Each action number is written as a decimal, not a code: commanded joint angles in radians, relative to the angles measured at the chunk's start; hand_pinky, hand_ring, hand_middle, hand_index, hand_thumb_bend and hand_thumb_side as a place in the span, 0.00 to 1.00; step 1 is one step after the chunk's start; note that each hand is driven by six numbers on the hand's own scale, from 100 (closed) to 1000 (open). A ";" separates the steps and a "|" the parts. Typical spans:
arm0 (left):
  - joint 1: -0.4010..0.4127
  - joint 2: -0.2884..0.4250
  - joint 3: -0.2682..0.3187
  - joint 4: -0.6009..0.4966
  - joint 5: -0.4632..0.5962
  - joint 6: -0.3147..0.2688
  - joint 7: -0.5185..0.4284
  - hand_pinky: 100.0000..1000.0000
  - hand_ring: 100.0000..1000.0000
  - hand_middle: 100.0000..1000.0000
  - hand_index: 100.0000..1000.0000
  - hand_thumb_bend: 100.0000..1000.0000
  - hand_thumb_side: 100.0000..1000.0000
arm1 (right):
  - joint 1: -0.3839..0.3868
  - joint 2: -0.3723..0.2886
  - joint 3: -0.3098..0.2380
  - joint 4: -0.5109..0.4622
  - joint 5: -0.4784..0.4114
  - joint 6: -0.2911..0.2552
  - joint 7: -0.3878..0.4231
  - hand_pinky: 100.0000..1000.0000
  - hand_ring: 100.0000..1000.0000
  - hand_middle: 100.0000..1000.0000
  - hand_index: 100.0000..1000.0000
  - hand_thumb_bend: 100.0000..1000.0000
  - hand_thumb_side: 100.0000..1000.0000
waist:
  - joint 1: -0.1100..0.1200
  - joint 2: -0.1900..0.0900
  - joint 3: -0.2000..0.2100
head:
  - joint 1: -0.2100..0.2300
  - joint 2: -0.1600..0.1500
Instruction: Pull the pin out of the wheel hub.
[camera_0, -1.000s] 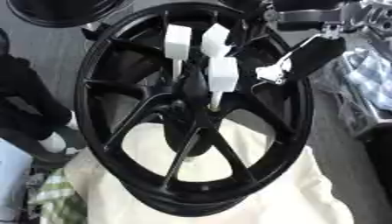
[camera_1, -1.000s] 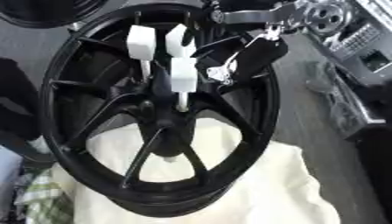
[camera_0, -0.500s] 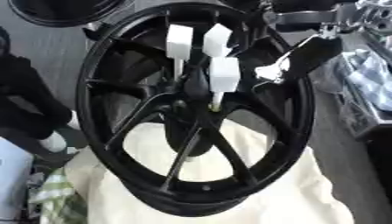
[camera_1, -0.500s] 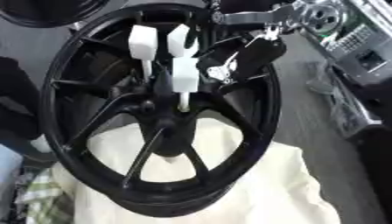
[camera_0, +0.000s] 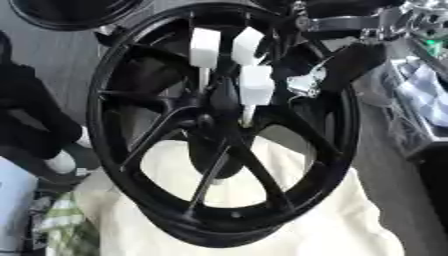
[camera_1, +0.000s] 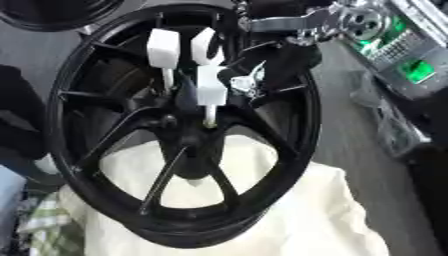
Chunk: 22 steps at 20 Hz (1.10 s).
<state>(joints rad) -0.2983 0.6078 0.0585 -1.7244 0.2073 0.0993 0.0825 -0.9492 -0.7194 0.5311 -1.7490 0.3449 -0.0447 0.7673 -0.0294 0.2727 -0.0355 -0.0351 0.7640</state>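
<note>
Right hand (camera_0: 337, 67) entering from the upper right, black with silver joints, reaching into the upper part of the wheel (camera_0: 140, 180). Fingers open; whether anything is held cannot be told. Left hand not visible.

Three white blocks on thin stems set at the hub (camera_0: 214, 107): left pin (camera_0: 204, 47), upper pin (camera_0: 247, 46) and lower pin (camera_0: 255, 85). Lower pin just beside the right hand, stem running down to the hub centre. Contact between hand and pin cannot be told.

Wheel black, multi-spoked, tilted, resting on a cream cloth (camera_0: 315, 225) over a grey floor. Second dark rim (camera_0: 70, 10) at the upper left corner. Green-checked fabric (camera_0: 57, 225) at the lower left. Grey equipment with a green display (camera_1: 411, 70) at the right edge.

Compared with the earlier frames: hand, wheel and three pins in the same arrangement; no pin withdrawn.

Count: one wheel on the cloth, three pins, one hand.
</note>
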 joint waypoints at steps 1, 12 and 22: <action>-0.004 0.026 0.016 -0.008 -0.001 0.000 0.004 0.70 0.65 0.49 0.71 0.00 0.67 | -0.011 -0.010 -0.007 -0.007 -0.008 0.000 0.007 0.65 0.66 0.58 0.80 0.00 0.69 | 0.001 -0.024 0.002 | -0.003 0.006; 0.001 0.023 0.017 -0.009 -0.004 0.004 0.006 0.70 0.65 0.49 0.71 0.00 0.67 | 0.000 0.001 -0.005 0.005 0.001 0.006 0.002 0.67 0.70 0.63 0.81 0.00 0.69 | -0.004 -0.022 0.013 | -0.010 0.006; 0.003 0.023 0.019 -0.009 -0.005 0.004 0.007 0.70 0.64 0.49 0.71 0.00 0.67 | 0.008 -0.002 -0.004 0.006 0.006 0.007 0.001 0.67 0.72 0.65 0.81 0.00 0.69 | -0.004 -0.019 0.014 | -0.010 0.006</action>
<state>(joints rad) -0.2902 0.6070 0.0643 -1.7244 0.2029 0.1040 0.0873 -0.9301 -0.7013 0.5371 -1.7367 0.3472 -0.0381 0.7707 -0.0356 0.2728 -0.0224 -0.0428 0.7640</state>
